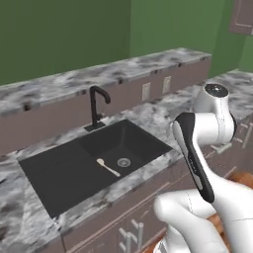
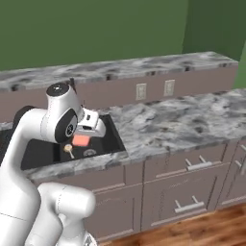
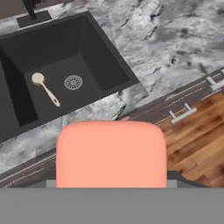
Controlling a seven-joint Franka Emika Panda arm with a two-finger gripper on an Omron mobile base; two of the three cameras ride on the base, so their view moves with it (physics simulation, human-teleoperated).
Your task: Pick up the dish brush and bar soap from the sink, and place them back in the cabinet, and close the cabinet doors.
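Bar soap (image 3: 111,153): salmon-pink block, clamped in the tool (image 2: 82,139), held up in the air above the front edge of the sink (image 1: 64,178); close to the hand camera, hiding the finger tips. Seen from the right base camera as a pink patch just under the white hand, above the basin's right part.

Dish brush (image 3: 45,88): pale cream, lying flat on the basin floor, rounded head away from the front wall, thin handle angled toward it; just beside the round metal drain (image 3: 73,82), not touching it. Also at (image 1: 107,167).

Sink: matte black, shallow, set into the grey marbled worktop (image 1: 148,111); step in the floor dividing a higher left part from a deeper right part.

Faucet (image 1: 96,106): slim, black, at the basin's rear edge, spout curving over the basin.

Backsplash wall with two pale outlets (image 2: 141,91), behind the worktop.

Base drawers (image 2: 192,168): taupe-brown, silver bar handles, below the worktop. Wooden floor (image 3: 197,131) in front.

Arm's own white elbow and black link standing between the left base camera and the basin's right end.
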